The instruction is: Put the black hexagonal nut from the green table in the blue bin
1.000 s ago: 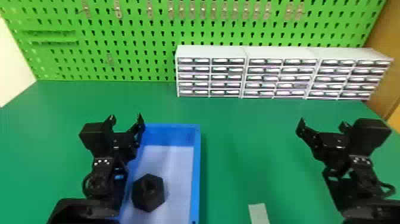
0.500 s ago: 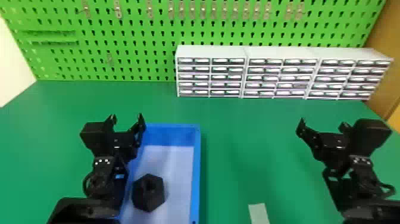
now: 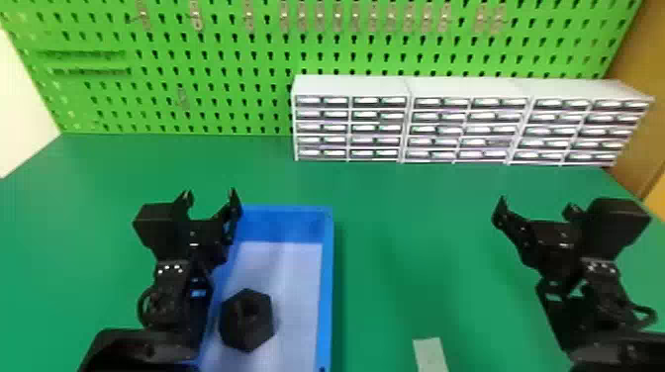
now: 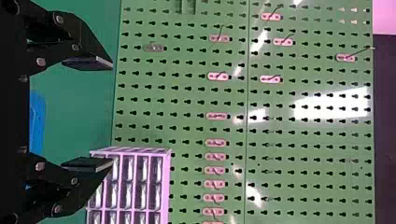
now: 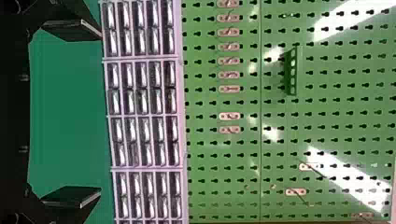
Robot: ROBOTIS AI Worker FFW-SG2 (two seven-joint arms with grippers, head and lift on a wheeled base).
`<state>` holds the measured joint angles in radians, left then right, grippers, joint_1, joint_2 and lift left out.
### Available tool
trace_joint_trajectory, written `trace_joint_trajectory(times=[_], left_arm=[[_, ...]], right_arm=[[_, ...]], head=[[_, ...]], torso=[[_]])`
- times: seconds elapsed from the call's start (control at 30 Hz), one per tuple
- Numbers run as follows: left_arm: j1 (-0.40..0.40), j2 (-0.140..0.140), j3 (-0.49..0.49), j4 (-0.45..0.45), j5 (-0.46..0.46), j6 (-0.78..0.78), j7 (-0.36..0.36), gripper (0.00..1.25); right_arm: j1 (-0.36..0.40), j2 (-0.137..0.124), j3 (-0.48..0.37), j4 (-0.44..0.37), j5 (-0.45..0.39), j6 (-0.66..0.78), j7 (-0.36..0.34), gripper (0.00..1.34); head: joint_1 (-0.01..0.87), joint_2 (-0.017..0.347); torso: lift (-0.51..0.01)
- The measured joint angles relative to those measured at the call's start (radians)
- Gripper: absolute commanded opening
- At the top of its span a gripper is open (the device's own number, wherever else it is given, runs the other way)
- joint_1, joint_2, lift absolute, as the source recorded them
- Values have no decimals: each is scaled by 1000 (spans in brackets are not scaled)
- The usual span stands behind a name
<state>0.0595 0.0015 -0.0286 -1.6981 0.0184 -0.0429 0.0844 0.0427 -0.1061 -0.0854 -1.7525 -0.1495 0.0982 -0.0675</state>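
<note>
The black hexagonal nut (image 3: 246,320) lies inside the blue bin (image 3: 325,282), near its left wall, in the head view. My left gripper (image 3: 210,198) stands open over the bin's left side, farther back than the nut, with nothing between its fingers. In the left wrist view the left gripper (image 4: 112,114) has its fingers wide apart, and a piece of the blue bin (image 4: 37,122) shows behind them. On the right side of the green table (image 3: 420,208), my right gripper (image 3: 537,210) is open and holds nothing. The right gripper (image 5: 100,114) shows widely spread fingers in the right wrist view.
White drawer cabinets (image 3: 465,89) line the back of the table in front of a green pegboard (image 3: 208,59). A small pale strip (image 3: 429,353) lies on the table near the front, right of the bin. A brown panel (image 3: 643,99) stands at the right.
</note>
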Motion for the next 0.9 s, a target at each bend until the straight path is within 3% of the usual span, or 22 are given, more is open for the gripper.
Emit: trace_joint_trajectory(times=[0.9], left_arm=[[-2,0,1,0,1,0,0,738]], right_arm=[[1,2,0,1,-10,0,0,1207]], head=[[657,57]], torso=[[-95]])
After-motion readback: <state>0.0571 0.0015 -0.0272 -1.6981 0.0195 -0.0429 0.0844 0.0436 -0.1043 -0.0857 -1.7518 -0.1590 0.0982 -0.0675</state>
